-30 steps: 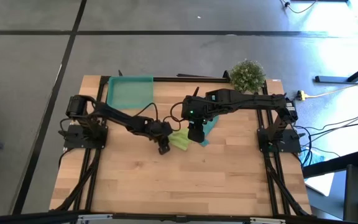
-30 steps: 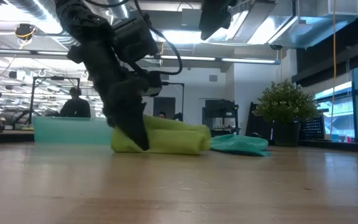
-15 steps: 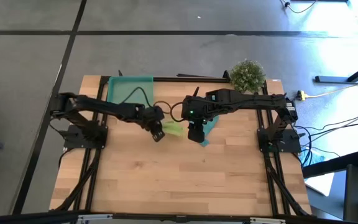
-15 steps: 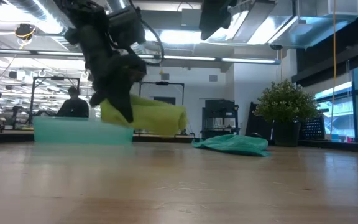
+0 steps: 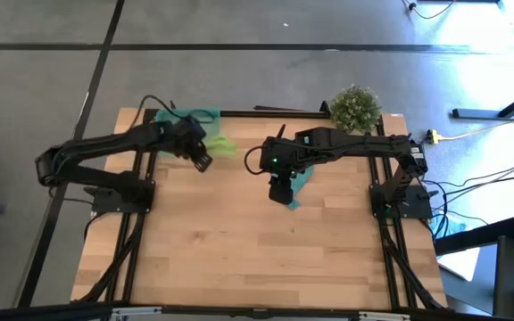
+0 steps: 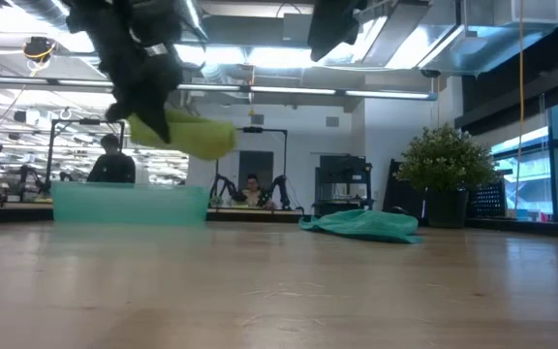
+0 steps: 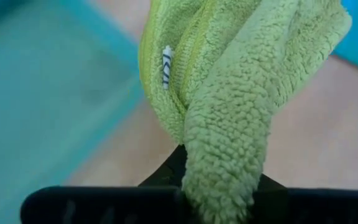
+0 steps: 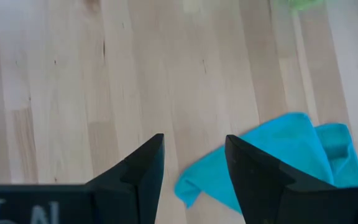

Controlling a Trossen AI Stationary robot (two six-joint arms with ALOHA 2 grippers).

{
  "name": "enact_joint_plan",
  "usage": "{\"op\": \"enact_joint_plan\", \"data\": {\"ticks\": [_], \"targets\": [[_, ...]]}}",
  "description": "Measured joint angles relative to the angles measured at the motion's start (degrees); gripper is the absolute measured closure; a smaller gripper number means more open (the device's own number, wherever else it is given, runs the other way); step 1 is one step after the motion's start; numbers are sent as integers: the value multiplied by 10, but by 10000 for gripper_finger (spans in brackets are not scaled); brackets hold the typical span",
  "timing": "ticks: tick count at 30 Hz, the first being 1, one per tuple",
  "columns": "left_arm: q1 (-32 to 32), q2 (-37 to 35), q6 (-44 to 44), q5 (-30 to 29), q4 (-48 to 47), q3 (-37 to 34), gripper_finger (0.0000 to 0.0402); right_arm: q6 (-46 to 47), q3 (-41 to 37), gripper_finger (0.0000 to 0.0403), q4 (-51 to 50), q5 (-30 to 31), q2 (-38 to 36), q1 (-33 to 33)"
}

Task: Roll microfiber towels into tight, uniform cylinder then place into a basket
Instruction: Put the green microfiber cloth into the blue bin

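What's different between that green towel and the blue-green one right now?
The lime-green towel is rolled into a thick bundle; the teal towel lies loose and crumpled. The lime-green towel hangs in the air, pinched by the left gripper by the basket; the teal towel rests on the table under the open right gripper, untouched. Both are soft, fluffy cloths.

I'm looking into a robotics lab. My two arms are bolted to a black metal frame (image 5: 123,234) around a butcher-block wood surface (image 5: 257,250) standing on a grey concrete floor (image 5: 239,80). Across the room I see exposed ceiling ducts (image 6: 46,19), strip lights (image 6: 376,94), another pair of robot arms (image 6: 223,186) with a person (image 6: 252,188) seated between them, and a second person (image 6: 114,163) at ten o'clock. Cables (image 5: 484,183) trail at three o'clock.
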Motion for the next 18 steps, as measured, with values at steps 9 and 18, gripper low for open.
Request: {"op": "enact_joint_plan", "data": {"ticks": [9, 18], "targets": [[170, 5, 154, -14, -49, 0, 381, -11, 0, 231, 23, -1, 0, 0], [248, 70, 276, -42, -68, 0, 381, -11, 0, 231, 28, -1, 0, 0]]}}
